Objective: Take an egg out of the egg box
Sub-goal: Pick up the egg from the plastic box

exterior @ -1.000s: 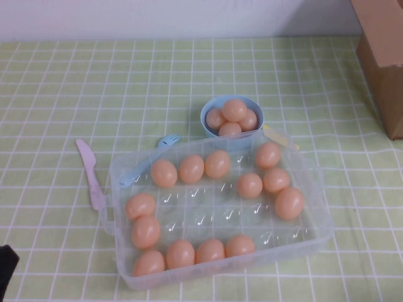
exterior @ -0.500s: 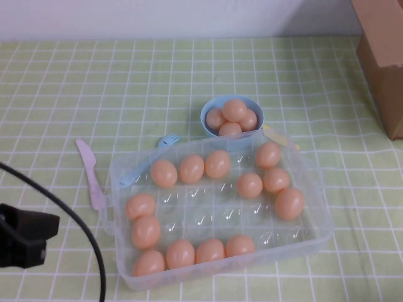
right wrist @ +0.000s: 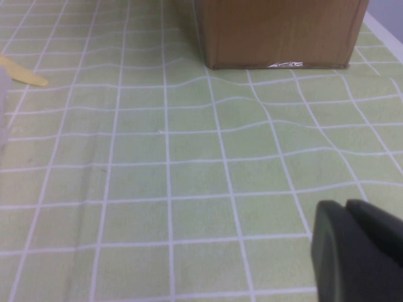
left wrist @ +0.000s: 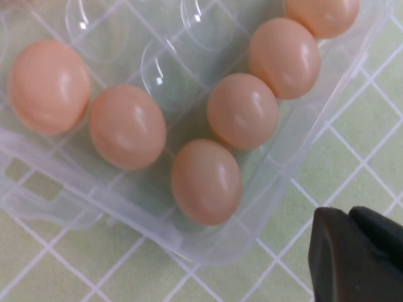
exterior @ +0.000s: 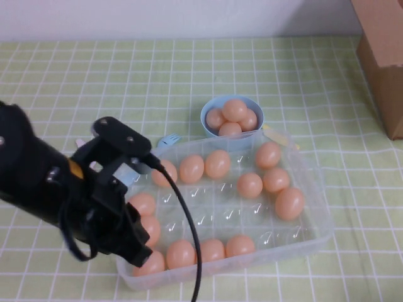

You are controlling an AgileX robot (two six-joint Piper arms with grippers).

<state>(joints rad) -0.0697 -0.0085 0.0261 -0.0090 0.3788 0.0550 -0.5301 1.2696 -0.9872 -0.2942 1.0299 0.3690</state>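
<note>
The clear egg box (exterior: pixel 313 234) lies in the middle of the checked cloth with several peach-orange eggs in its cells. My left gripper (exterior: pixel 138 257) hangs just outside the box's near left corner, above the cloth, and its black arm covers the box's left end. In the left wrist view the gripper (left wrist: pixel 349 215) is shut and empty, beside the box wall (left wrist: pixel 217 250); the corner egg (left wrist: pixel 206 182) is the nearest to it. My right gripper (right wrist: pixel 345 207) is shut and empty over bare cloth, out of the high view.
A light-blue bowl (exterior: pixel 205 123) holding several eggs stands behind the box. A blue fork (exterior: pixel 167 139) lies at the box's far left corner and a yellow utensil (exterior: pixel 281 137) at its far right. A cardboard box (exterior: pixel 381 56) stands at the far right, also in the right wrist view (right wrist: pixel 277 31).
My left arm has swung in from the left edge and now reaches over the box's left end, hiding the pink knife. The eggs and the box have not moved.
</note>
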